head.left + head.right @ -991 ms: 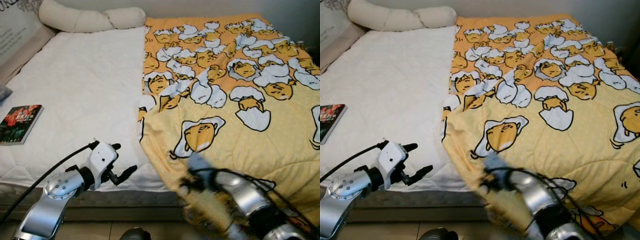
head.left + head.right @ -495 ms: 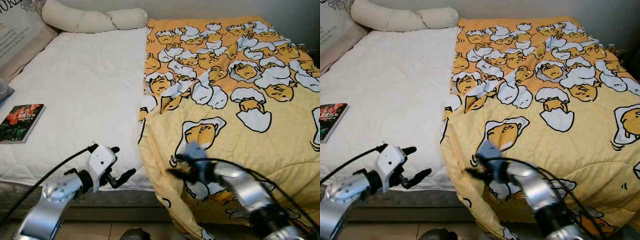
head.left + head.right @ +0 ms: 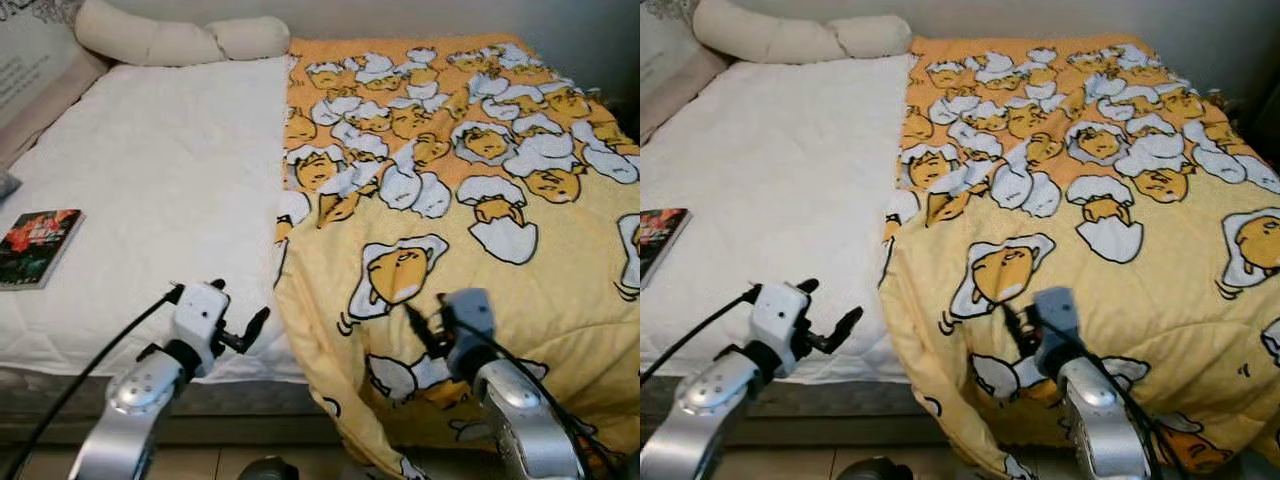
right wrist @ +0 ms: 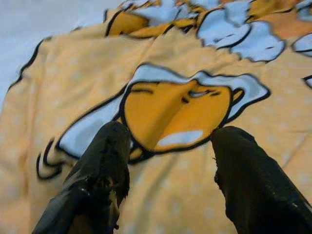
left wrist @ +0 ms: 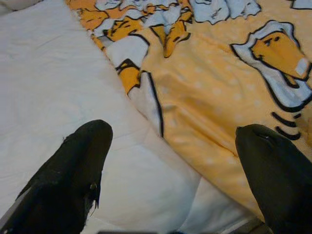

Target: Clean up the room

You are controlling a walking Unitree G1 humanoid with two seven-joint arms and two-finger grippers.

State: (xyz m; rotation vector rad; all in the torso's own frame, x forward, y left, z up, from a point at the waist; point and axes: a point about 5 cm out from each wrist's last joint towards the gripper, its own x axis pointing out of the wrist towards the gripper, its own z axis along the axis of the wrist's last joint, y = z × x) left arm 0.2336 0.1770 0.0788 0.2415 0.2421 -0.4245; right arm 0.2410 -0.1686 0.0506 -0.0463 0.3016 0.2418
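Observation:
A yellow blanket (image 3: 470,200) printed with cartoon eggs covers the right half of the bed and hangs over its front edge. My right gripper (image 3: 424,322) hovers just above the blanket's near part, open, with a printed egg between its fingertips (image 4: 109,151) in the right wrist view and nothing held. My left gripper (image 3: 240,305) is open over the white sheet (image 3: 160,190) near the bed's front edge, right beside the blanket's left border (image 5: 156,109). A book (image 3: 35,245) with a dark red cover lies on the sheet at the left.
A long cream pillow (image 3: 180,38) lies along the head of the bed. A padded panel (image 3: 30,75) leans at the far left. The mattress front edge (image 3: 60,385) runs below my left arm, with floor beneath it.
My right gripper has risen from the blanket's hanging front corner. The lifted corner now hangs down. My left gripper has edged forward.

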